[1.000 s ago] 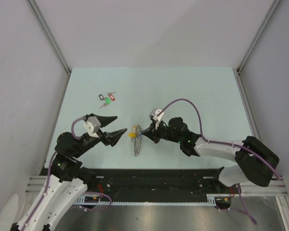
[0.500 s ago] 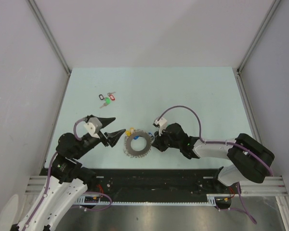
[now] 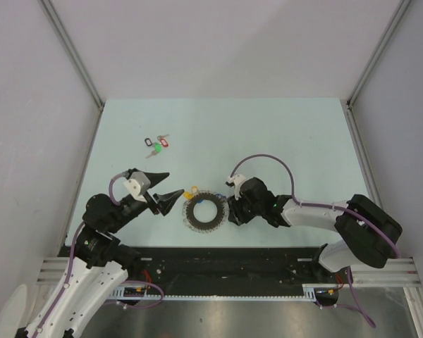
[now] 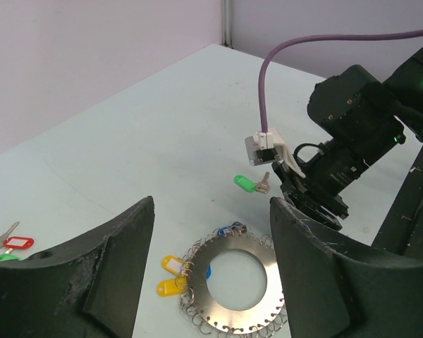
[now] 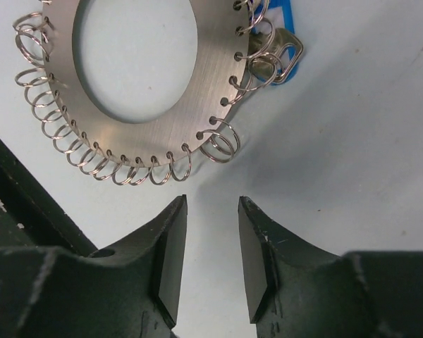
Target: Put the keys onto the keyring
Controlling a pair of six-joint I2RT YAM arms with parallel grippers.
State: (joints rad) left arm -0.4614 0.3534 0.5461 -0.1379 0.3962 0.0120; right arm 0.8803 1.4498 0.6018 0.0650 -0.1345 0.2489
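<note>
The keyring (image 3: 192, 212) lies flat on the table between the two arms, a grey metal disc with a wide hole and wire loops round its rim (image 5: 211, 63) (image 4: 235, 320). A key with a blue tag (image 5: 280, 44) (image 4: 234, 229) hangs on its loops. A key with a green tag (image 4: 248, 184) lies loose on the table beyond the ring, next to the right arm. My right gripper (image 3: 229, 211) (image 5: 213, 201) stands open just off the ring's edge, nothing between its jaws. Left of the ring, my left gripper (image 3: 175, 183) (image 4: 211, 201) is open and empty.
Two yellow tags (image 4: 172, 274) (image 3: 191, 190) hang on the ring's left side. A bunch of three keys tagged black, red and green (image 3: 157, 145) lies farther back left. Grey walls enclose the table, and a black rail (image 3: 233, 264) runs along its near edge.
The right gripper held the ring on edge, laid it flat on the table, then opened and let it go. The left gripper shifted only slightly.
</note>
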